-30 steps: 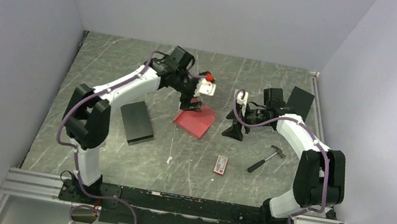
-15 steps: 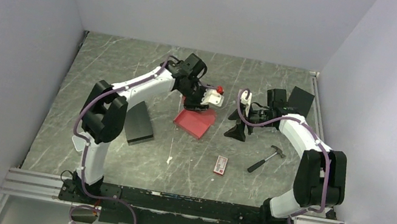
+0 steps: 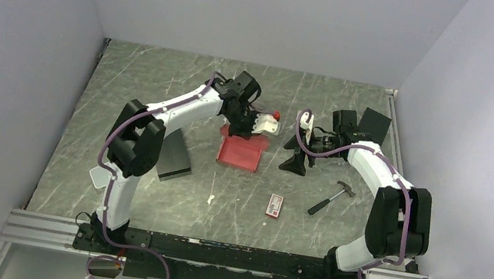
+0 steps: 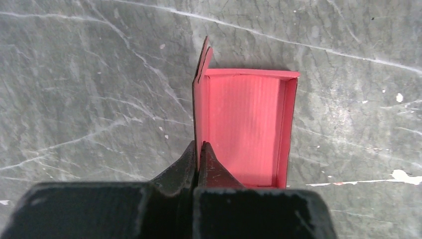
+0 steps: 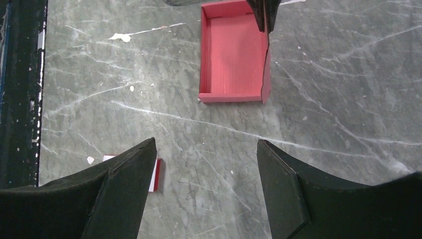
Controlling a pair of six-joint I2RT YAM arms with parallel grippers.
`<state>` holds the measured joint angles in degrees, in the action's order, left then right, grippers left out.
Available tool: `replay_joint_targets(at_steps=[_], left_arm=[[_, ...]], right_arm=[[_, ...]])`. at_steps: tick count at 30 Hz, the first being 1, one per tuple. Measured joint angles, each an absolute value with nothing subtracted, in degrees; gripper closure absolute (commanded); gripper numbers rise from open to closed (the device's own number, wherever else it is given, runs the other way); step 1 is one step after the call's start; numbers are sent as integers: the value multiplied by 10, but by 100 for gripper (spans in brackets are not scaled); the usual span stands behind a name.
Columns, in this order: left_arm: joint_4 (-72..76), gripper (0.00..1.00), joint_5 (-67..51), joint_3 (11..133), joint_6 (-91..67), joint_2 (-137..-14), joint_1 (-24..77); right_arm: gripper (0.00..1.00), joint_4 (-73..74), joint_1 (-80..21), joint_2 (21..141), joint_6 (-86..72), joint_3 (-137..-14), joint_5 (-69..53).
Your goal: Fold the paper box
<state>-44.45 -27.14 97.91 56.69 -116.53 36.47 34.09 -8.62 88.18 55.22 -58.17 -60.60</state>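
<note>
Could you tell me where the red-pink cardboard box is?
Top view: the red-pink cardboard box lies mid-table, right of the black rectangular box, one wall pinched by the left gripper.

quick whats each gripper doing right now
left gripper: closed, pinching one side wall of the red-pink thin cardboard paper box
right gripper: open, holding nothing

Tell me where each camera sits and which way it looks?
Top external: fixed above and behind the arms, looking down at the table; the left arm and right arm show.
Left wrist: on the left arm, looking down past the left gripper, shut on the paper box.
Right wrist: on the right arm, looking down through the open right gripper.
Shared: all three show the paper box.
</note>
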Motion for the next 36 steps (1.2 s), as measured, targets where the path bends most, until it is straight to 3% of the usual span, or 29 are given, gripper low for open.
replay_joint_targets(at_steps=[5,13,18,30,36], left_arm=[[-469,100,-272,984,515,-1165,364],[-526,100,-327,999,397,-1163,342],[-524,100,-344,973,343,-1132,325],[-387,100,-374,770,284,-919,335],[-343,100,-393,737,284,-891,342]], right_arm=[[26,326,-81,882,512,-582,-606],[51,188,-66,882,327,-582,-597],[59,137,-66,899,269,-583,-597],[58,166,-133,931,286,-622,-608],[57,196,-152,928,327,-630,-626]])
